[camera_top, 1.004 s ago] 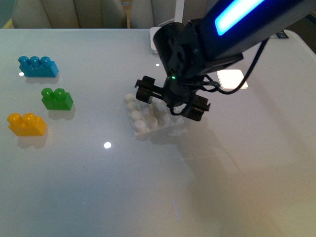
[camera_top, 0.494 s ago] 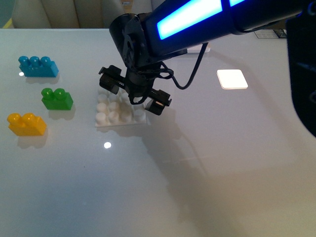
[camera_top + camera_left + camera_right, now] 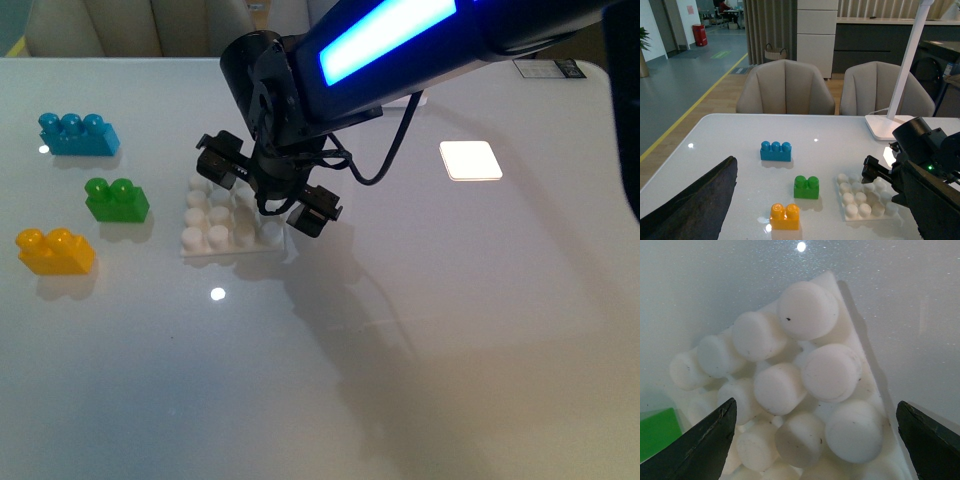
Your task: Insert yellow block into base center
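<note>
Well off to the left of the right gripper (image 3: 268,190), and a little nearer the robot, the yellow block (image 3: 55,252) sits on the table (image 3: 450,350) with its studs up and nothing touching it. Its long axis runs roughly side to side across the front view, its two studs next to each other. A green brick (image 3: 117,200) stands just beyond the block, on the way back toward the gripper, and a blue brick (image 3: 77,134) stands farther out again.

Directly under the right gripper lies the base (image 3: 228,222), flat on the table with its studs bare and its centre free. The jaws are spread wide, one fingertip over the base's studs and the other just past its right edge in the right wrist view. They hold nothing. Whether they touch the plastic or are clear of it, the angle leaves unsure. A plain white square (image 3: 470,160) lies well away on the gripper's other side.

The left gripper's jaws stand wide open. The block lies ahead of that wrist camera, so the left arm is probably the nearer one for the pickup. The block's short sides would suit a grasp across its width.
</note>
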### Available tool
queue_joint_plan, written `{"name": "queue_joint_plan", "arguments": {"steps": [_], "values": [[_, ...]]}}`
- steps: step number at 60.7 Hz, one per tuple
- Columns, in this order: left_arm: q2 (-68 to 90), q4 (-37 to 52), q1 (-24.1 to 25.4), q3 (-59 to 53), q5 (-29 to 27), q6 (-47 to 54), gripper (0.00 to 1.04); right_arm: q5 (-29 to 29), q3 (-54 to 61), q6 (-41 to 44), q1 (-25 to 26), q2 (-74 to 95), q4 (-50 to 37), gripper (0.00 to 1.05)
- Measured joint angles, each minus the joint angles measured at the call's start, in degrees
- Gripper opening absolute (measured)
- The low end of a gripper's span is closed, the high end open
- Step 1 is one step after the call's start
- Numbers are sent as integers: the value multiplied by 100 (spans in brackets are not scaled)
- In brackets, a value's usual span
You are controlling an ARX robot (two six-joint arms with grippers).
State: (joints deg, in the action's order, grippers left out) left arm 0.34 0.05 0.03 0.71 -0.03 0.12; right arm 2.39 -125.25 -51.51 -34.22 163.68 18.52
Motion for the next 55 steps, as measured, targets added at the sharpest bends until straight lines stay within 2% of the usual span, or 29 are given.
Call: {"name": "queue_joint_plan", "arguments": {"steps": [12, 36, 55], "values": [[0, 0, 0, 0, 0, 0, 97, 168, 1373, -52, 24, -715, -610, 96], [0, 0, 0, 0, 2, 0, 97, 341, 2424, 26, 146, -1401, -1593, 96], [0, 0, 0, 0, 0, 0, 97, 411, 4249, 365, 361, -2990, -2997, 96]]}}
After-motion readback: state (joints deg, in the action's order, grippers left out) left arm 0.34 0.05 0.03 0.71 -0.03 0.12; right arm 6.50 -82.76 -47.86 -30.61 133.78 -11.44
